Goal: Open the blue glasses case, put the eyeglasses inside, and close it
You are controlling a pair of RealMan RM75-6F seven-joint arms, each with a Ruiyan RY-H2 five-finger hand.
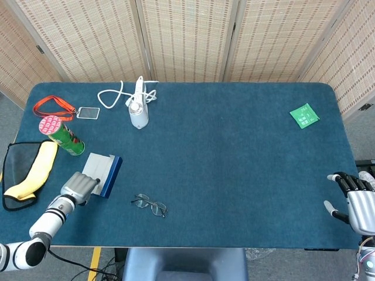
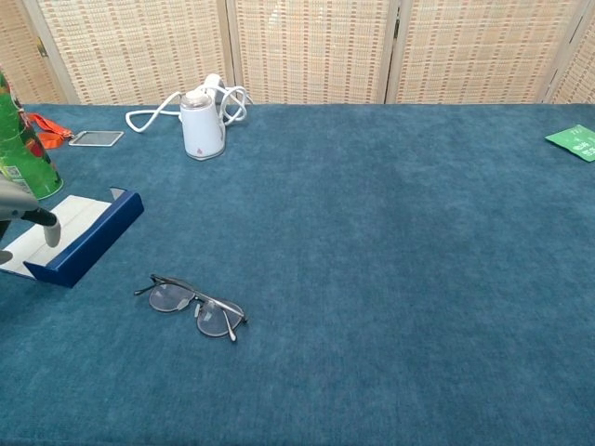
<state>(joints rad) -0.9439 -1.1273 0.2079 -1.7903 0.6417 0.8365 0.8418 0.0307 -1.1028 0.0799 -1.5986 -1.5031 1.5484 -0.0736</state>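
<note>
Now, on the worktop point(image 1: 234, 152) your blue glasses case point(image 1: 104, 174) lies open near the left edge, the eyeglasses point(image 1: 149, 205) just beside it, untouched. Your left hand point(image 1: 79, 186) is curled, holding nothing, beside the case; bring it over the frame and pinch gently. Your right hand point(image 1: 354, 202) idles, fingers apart, empty.

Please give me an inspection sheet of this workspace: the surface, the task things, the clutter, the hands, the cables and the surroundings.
Surface: blue table.
Job's things: blue glasses case open; eyeglasses lie apart from it.
Clutter: green can, lanyard badge, yellow and black pouch, green packet, white device.
Hands: left hand at the case's near edge, holding nothing; right hand empty at the table's edge.
Cables: white cord by the device.
Surroundings: woven screens.
</note>
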